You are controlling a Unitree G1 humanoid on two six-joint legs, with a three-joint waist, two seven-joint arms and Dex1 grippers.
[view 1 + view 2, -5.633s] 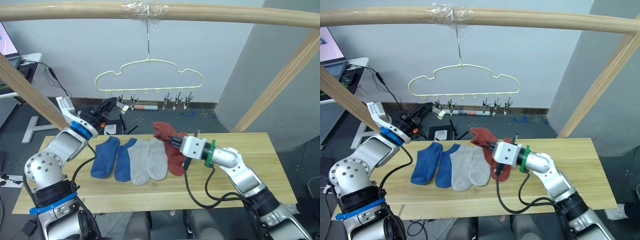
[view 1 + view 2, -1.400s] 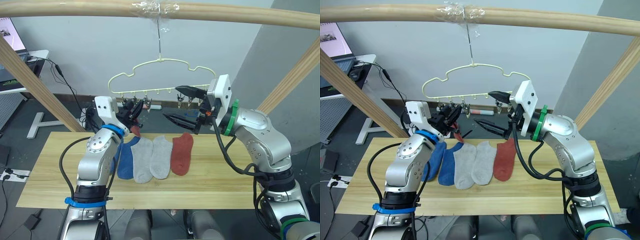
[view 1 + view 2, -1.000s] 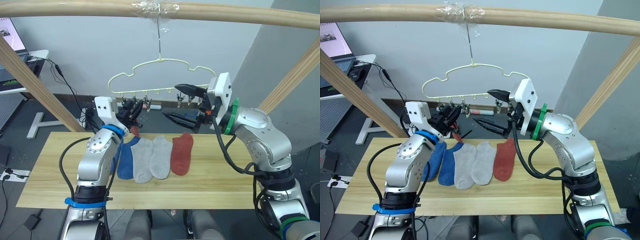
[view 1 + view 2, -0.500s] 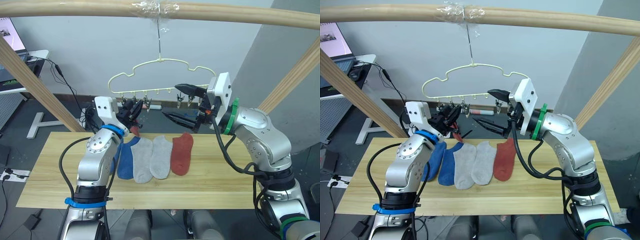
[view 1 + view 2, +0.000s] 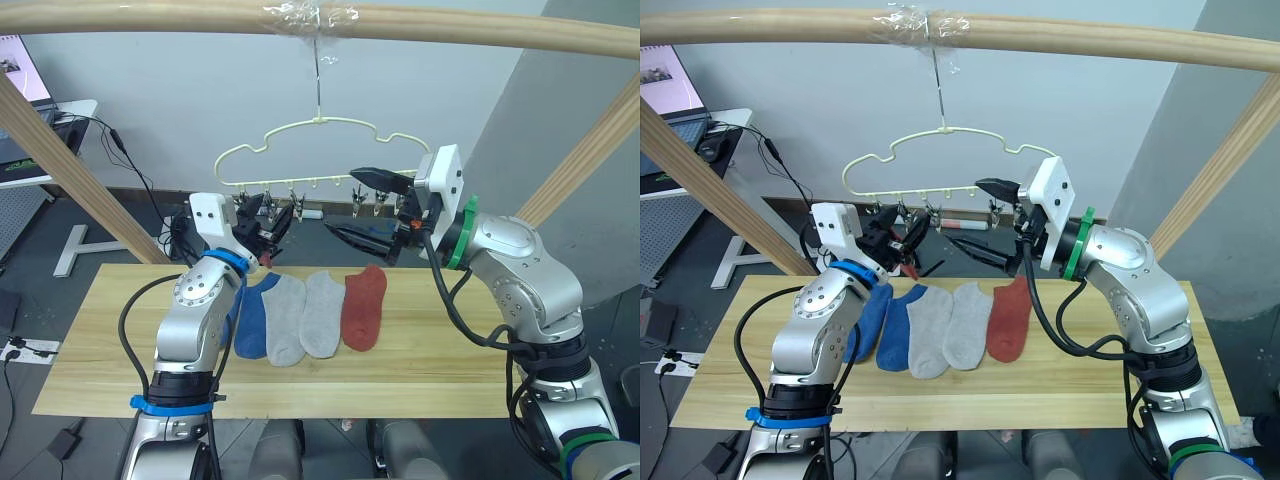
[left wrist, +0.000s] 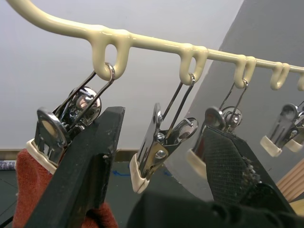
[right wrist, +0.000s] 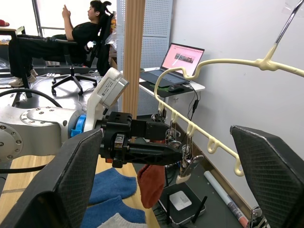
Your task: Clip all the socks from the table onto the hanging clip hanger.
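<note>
Lying on the table (image 5: 440, 360): five socks (image 5: 318, 314); one hangs clipped.

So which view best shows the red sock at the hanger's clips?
The left wrist view: the red sock hangs from the end clip, beside the open left gripper. The right wrist view shows it smaller, dangling. In the eye views the gripper mostly hides it.

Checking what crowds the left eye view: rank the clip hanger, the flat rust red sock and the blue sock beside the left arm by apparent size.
1. clip hanger, widest span.
2. flat rust red sock.
3. blue sock, partly hidden by the left arm, so its rank below the red one is unsure.
</note>
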